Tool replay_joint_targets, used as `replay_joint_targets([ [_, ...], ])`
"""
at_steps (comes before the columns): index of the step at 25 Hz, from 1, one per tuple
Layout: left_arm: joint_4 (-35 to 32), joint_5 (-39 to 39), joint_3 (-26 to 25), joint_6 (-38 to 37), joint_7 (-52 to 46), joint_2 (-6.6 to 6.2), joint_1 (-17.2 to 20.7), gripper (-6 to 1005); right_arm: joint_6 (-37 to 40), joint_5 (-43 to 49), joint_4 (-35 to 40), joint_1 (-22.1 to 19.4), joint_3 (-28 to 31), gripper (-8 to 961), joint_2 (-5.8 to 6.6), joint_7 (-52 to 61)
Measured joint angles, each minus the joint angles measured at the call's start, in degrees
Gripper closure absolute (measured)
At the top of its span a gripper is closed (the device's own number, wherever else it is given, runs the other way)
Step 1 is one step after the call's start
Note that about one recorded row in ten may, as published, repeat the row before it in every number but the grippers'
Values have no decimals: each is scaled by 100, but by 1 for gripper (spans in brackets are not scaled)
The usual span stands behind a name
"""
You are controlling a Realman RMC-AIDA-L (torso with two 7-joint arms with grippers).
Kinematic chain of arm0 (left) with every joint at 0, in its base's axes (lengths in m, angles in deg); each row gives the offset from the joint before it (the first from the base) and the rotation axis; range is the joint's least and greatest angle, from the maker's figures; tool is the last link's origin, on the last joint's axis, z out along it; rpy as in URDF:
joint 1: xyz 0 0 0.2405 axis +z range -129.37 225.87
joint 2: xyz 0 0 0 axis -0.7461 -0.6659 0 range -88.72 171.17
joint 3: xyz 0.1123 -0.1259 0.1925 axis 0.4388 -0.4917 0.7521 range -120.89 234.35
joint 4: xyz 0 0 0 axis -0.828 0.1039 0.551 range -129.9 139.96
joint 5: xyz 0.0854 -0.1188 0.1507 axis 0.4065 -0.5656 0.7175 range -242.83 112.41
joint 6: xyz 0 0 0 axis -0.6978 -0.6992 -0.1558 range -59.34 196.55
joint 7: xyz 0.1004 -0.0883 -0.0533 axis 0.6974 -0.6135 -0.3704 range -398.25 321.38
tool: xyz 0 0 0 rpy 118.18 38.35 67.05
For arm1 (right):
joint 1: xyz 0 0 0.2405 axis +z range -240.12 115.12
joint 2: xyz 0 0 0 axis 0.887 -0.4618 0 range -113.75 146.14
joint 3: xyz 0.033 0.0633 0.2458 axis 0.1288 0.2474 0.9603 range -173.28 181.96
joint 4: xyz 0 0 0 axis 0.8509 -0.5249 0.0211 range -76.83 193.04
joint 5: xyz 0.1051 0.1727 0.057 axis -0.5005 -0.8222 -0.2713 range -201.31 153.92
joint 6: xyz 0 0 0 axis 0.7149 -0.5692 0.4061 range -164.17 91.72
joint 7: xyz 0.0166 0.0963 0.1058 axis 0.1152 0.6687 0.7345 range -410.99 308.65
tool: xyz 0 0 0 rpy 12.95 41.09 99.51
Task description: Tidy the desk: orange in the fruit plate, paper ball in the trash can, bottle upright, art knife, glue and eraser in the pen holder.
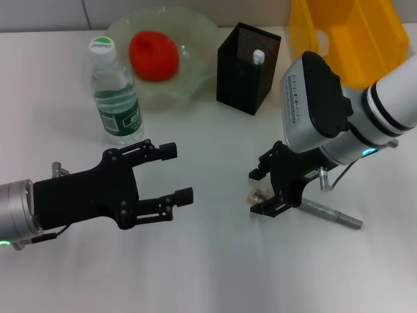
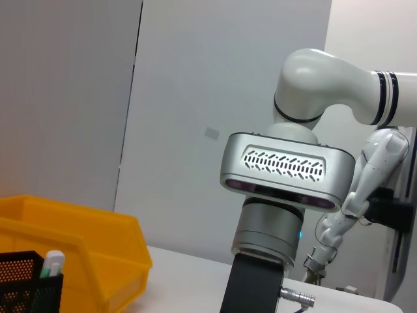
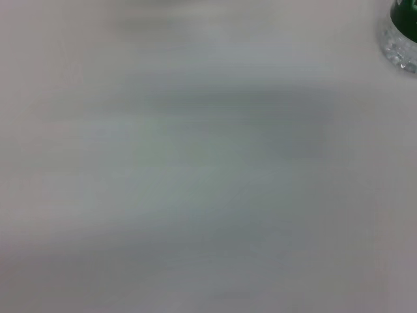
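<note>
From the head view, much of the tidying looks done. The orange [image 1: 154,55] sits in the clear fruit plate [image 1: 195,32]. The water bottle [image 1: 115,91] stands upright just beside the plate. A white-capped stick, maybe the glue [image 1: 258,57], pokes up out of the black mesh pen holder [image 1: 247,59]. I see no paper ball on the tabletop [image 1: 215,274], and the yellow bin [image 1: 355,36] stands at the far right. What seems left is a small tan block, likely the eraser [image 1: 259,194], and the grey art knife [image 1: 331,214] lying just beside it. The right end effector [image 1: 272,189] is low over the eraser, fingers apart on either side of it, not yet closed. The left end effector [image 1: 179,173] hovers over bare tabletop with its fingers spread wide and nothing in them. There is lots of open room in the middle and near side. The pen holder, plate and bin crowd the far edge.

From the left wrist view, the right arm [image 2: 287,169] stands close. The yellow bin [image 2: 98,241] and pen holder [image 2: 29,287] sit at the low corner.

From the right wrist view, only blurry tabletop [image 3: 195,163] shows, with the bottle's base [image 3: 405,32] in one corner.
</note>
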Motion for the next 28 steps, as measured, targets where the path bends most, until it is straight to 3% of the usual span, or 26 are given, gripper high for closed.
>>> replay_joint_targets([
  [10, 0, -7, -57, -24, -11, -4, -1, 181, -29, 1, -49, -3, -57, 350, 0, 4],
  [15, -1, -8, -57, -29, -11, 0, -1, 182, -42, 3, -72, 3, -86, 502, 0, 10],
  [28, 0, -11, -57, -77, -8, 9, -1, 182, -17, 36, -41, -4, -66, 603, 10, 114],
])
